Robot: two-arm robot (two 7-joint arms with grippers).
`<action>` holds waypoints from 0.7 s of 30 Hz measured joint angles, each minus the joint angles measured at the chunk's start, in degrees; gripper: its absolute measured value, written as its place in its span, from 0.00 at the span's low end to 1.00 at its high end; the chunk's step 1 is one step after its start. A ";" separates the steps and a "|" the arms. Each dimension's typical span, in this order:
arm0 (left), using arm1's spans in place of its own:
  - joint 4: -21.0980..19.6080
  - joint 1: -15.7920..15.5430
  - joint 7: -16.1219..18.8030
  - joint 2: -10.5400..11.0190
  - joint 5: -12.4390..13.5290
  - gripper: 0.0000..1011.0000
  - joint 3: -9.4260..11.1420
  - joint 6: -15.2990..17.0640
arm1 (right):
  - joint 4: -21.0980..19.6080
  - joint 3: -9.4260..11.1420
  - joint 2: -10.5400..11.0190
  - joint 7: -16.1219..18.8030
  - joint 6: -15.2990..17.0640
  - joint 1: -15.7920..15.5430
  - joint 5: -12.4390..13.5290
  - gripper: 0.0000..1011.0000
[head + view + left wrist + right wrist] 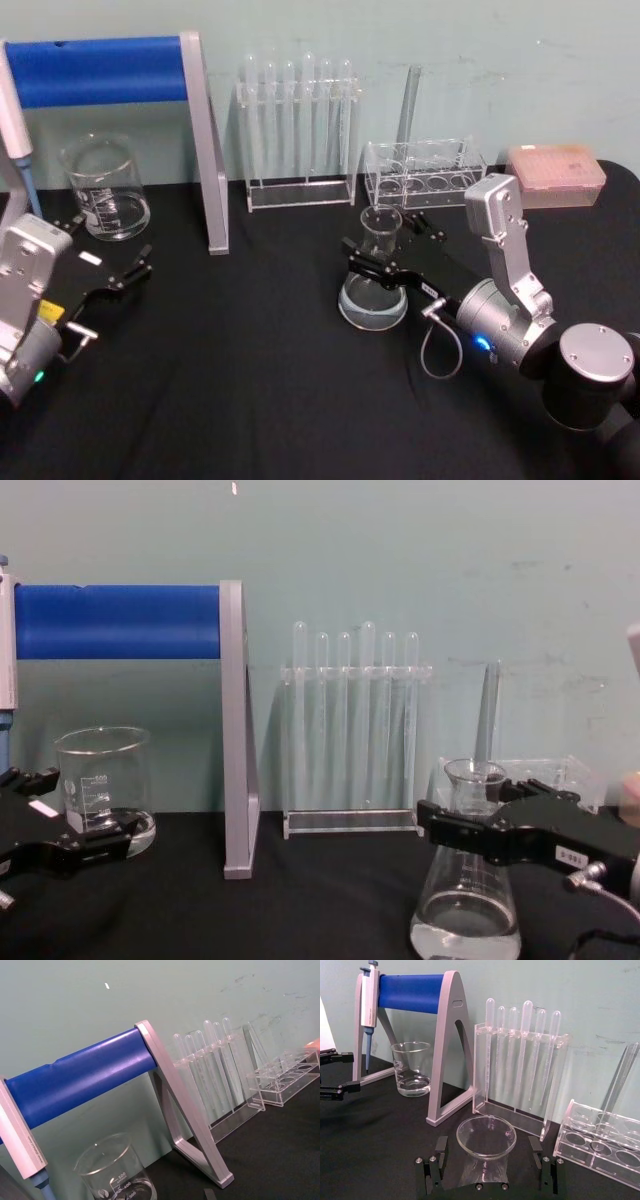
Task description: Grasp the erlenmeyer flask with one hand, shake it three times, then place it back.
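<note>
The beaker point(114, 1172) carries white graduation numbers 500, 400 and 300, with smaller print illegible

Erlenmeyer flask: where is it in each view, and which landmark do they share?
Head: erlenmeyer flask right of centre, right gripper around its neck; left gripper parked by the beaker.
Chest: flask at lower right.
Right wrist: flask rim between open fingers, before the tube rack.
Left wrist: faces the beaker instead.
Shared landmark: the tube rack.

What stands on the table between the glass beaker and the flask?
The grey leg of the blue stand, then bare black cloth up to the flask; the head view shows it.
</note>
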 joint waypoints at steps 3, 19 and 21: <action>0.00 0.00 0.00 0.00 0.00 0.99 0.00 0.00 | 0.00 -0.04 0.02 -0.01 0.02 0.00 0.01 0.99; 0.00 0.00 0.00 0.00 0.00 0.99 0.00 0.00 | -0.05 -0.16 0.09 -0.08 0.04 0.00 0.08 0.71; 0.00 0.00 0.00 0.00 0.00 0.99 0.00 0.00 | -0.06 -0.17 0.09 -0.09 0.04 0.00 0.08 0.65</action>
